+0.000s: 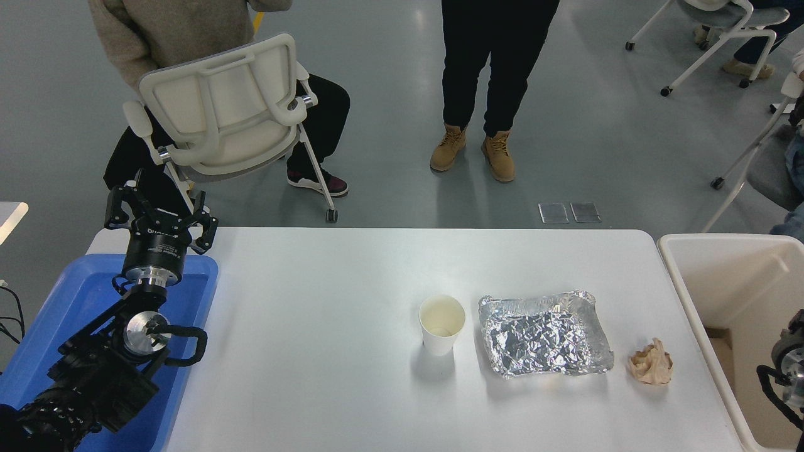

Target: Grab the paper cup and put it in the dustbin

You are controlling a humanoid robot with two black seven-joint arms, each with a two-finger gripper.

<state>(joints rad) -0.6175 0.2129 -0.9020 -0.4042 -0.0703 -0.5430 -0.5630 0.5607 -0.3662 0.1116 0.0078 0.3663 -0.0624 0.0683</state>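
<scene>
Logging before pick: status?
Left gripper open, parked over blue tray. Right arm at edge, gripper partly seen. Cup upright, untouched. Foil tray between cup and bin.

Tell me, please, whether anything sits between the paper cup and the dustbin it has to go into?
Yes. The paper cup stands upright mid-table; to its right, on the straight line to the dustbin at the table's right edge, lie the crumpled foil tray and then the tan paper ball. Both are low.

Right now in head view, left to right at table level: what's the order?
Blue tray with the left end effector over it → paper cup → foil tray → paper ball → dustbin at the right edge of the table.
</scene>
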